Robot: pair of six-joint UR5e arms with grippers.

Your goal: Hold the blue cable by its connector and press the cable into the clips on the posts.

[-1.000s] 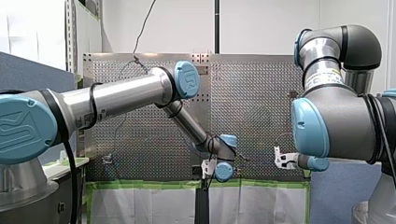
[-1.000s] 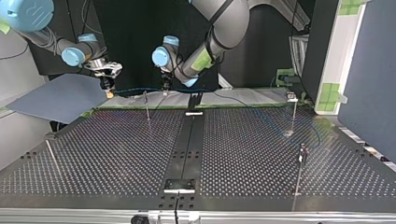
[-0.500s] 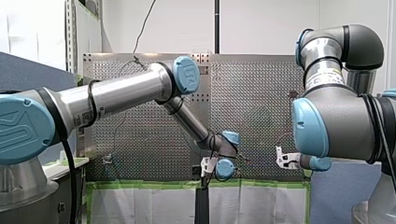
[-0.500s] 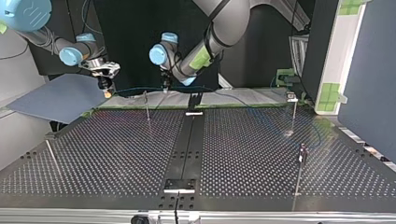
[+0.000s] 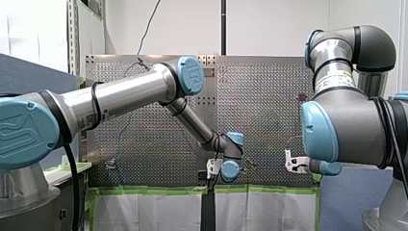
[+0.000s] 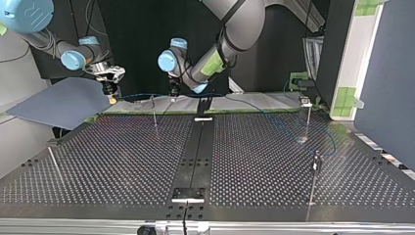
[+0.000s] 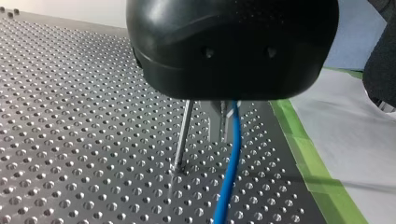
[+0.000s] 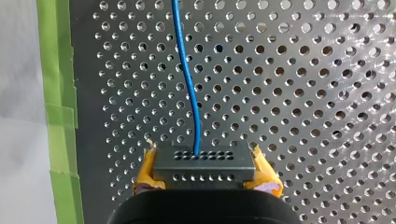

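The blue cable [image 6: 137,95] hangs taut between my two grippers above the table's far edge. My right gripper [image 8: 204,158] is shut on the grey connector [image 8: 204,168], its yellow pads [image 8: 148,169] at either end, and the cable [image 8: 187,70] leads straight ahead from it. In the top view it [image 6: 112,97] is at the left. My left gripper [image 7: 225,136] is shut on the cable [image 7: 232,168], which drops out from between its metal fingers. A thin post [image 7: 183,133] stands right beside those fingers. In the top view this gripper [image 6: 172,94] hovers just right of that post [image 6: 154,112].
Further posts stand at the top view's right [image 6: 308,117] [image 6: 315,169], with the cable trailing over the perforated table [image 6: 122,161] towards them. Green tape [image 8: 58,107] and white sheeting edge the table by the grippers. A grey-blue panel [image 6: 58,103] lies beyond the corner.
Both grippers have shifted only slightly near the far post, my right one a touch towards the top view's left. Both grips are unchanged and the cable stays taut.
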